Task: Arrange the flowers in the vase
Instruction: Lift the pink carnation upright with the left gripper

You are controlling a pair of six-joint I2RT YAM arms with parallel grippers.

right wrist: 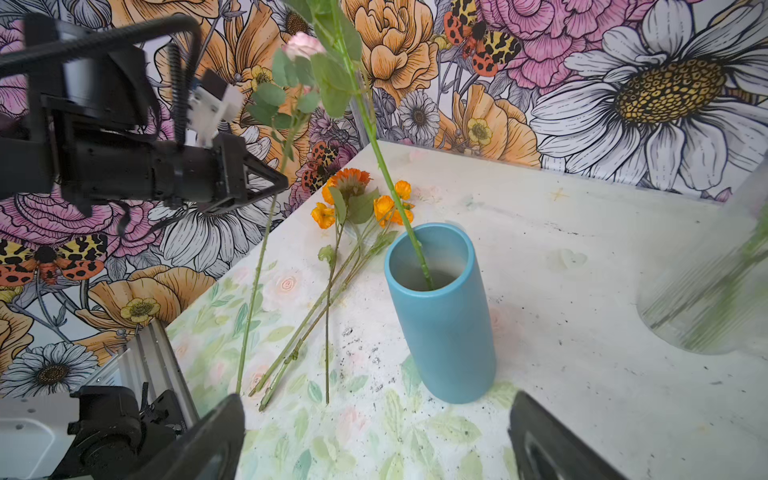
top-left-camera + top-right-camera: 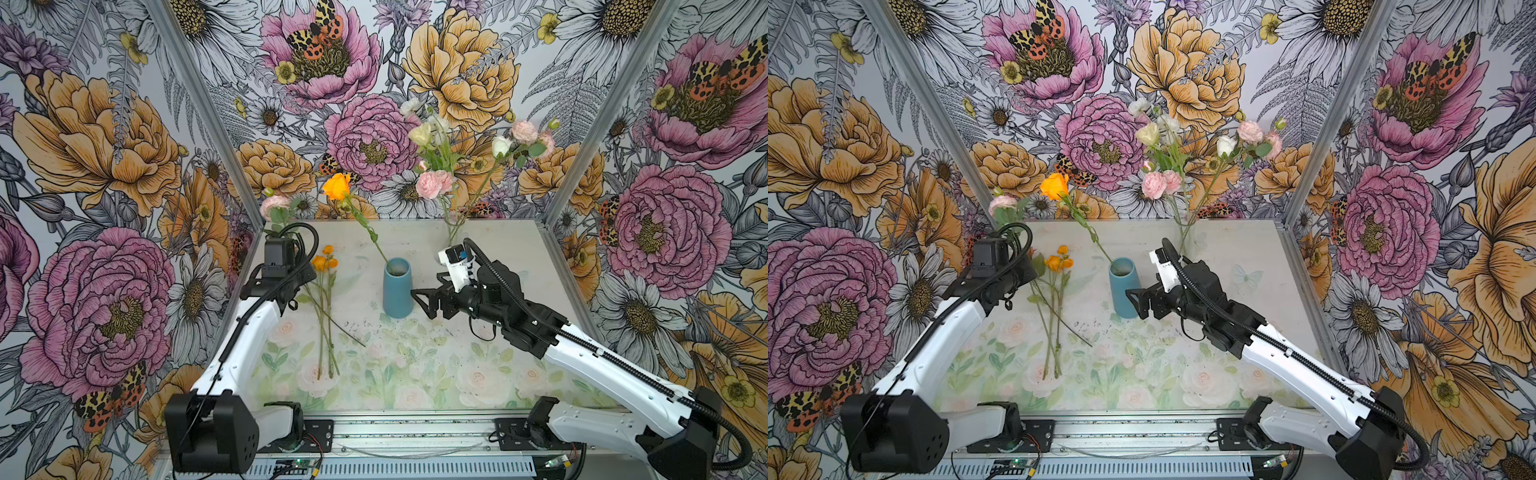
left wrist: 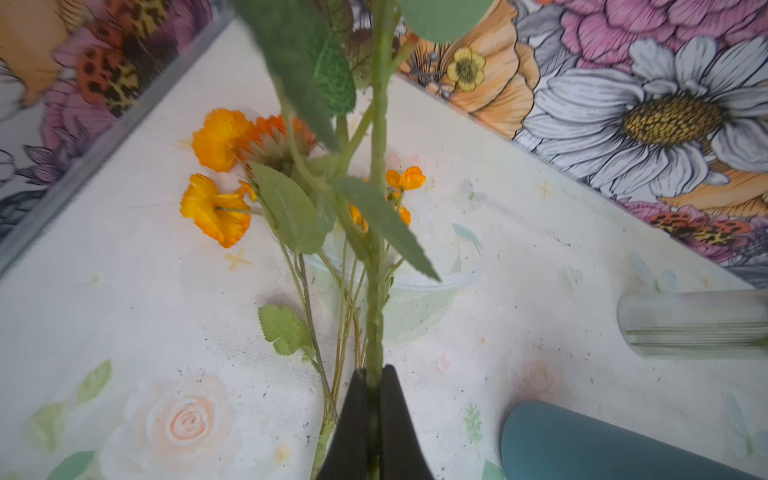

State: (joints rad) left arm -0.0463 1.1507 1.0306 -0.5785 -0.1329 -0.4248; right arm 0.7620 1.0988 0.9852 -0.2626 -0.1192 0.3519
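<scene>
The blue vase [image 2: 397, 286] [image 2: 1124, 286] [image 1: 440, 311] stands mid-table with one orange flower [image 2: 336, 185] [image 2: 1054, 185] leaning out of it. My left gripper [image 3: 374, 378] [image 1: 279, 187] is shut on the green stem of a pink flower [image 2: 274, 206] [image 2: 1003, 204] [image 1: 303, 45], held upright above the table, left of the vase. More orange flowers [image 2: 324, 262] [image 2: 1059, 262] [image 3: 220, 141] [image 1: 353, 195] lie flat on the table between that arm and the vase. My right gripper [image 2: 420, 304] [image 2: 1136, 304] [image 1: 378, 399] stands open and empty just right of the vase.
A clear ribbed glass vase [image 2: 453, 232] [image 2: 1187, 237] [image 1: 706, 291] at the back holds pink and cream flowers [image 2: 432, 183]. The printed tabletop lies under the loose flowers. Flower-printed walls close in the table on three sides.
</scene>
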